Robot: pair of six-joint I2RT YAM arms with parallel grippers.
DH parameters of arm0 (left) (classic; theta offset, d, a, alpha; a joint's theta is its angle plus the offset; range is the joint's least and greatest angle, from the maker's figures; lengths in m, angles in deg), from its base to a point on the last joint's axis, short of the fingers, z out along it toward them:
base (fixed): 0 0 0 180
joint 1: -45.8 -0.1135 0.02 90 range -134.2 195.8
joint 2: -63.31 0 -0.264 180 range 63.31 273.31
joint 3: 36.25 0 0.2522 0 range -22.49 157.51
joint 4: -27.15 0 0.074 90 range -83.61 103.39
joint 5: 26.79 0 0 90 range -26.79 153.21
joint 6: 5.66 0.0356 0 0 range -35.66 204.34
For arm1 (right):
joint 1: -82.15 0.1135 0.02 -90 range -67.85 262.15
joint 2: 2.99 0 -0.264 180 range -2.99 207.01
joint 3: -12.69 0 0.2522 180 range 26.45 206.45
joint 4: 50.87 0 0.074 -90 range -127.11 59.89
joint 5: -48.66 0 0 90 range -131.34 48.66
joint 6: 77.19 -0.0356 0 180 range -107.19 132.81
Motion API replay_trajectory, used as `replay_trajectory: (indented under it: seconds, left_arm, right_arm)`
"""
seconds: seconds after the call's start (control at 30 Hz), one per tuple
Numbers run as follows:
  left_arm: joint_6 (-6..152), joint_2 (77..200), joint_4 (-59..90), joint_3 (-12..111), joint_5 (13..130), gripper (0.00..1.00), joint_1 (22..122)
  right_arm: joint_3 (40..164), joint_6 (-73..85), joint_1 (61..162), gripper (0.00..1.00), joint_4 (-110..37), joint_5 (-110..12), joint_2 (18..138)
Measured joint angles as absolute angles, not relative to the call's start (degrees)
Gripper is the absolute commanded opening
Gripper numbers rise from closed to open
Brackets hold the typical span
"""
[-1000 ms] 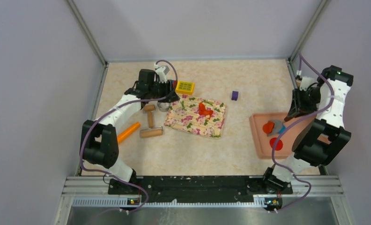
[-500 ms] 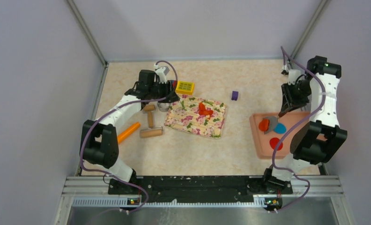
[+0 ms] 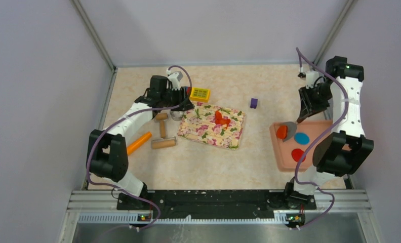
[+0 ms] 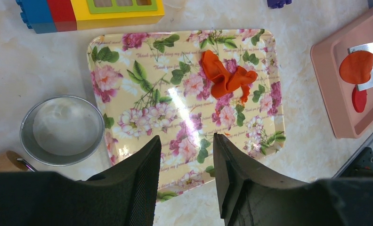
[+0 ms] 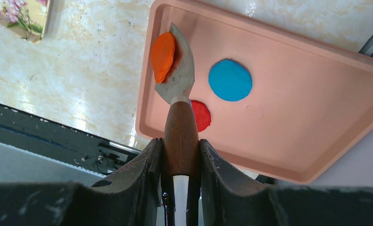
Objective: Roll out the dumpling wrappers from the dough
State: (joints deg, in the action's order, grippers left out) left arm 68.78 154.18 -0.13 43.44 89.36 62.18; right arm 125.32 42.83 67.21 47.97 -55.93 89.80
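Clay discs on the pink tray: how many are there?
3: an orange disc on the metal blade, a blue disc beside it, a red disc partly behind the wooden handle.

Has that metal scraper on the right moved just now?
Yes: the scraper slid left and farther back over the pink tray, uncovering the blue disc.

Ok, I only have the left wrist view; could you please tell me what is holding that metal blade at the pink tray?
Observer: The right gripper is shut on the wooden handle of the scraper.
Operator: Thank you. Does the pink tray hold anything besides the red wrapper?
Observer: Yes, a blue disc lies flat in it, beside the blade.
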Motion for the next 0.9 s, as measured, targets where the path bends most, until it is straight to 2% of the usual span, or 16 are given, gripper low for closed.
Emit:
replay_trajectory:
  seconds: [0.6, 0.9]
  left_arm:
    - [68.8, 153.5, -0.1, 42.8, 89.4, 0.48, 62.2]
    - [68.8, 153.5, 0.1, 42.8, 89.3, 0.48, 62.2]
  right_arm:
    - [121.5, 43.9, 72.1, 0.0, 46.6, -47.4, 93.1]
    - [117.0, 45.4, 84.7, 0.0, 43.7, -34.3, 88.8]
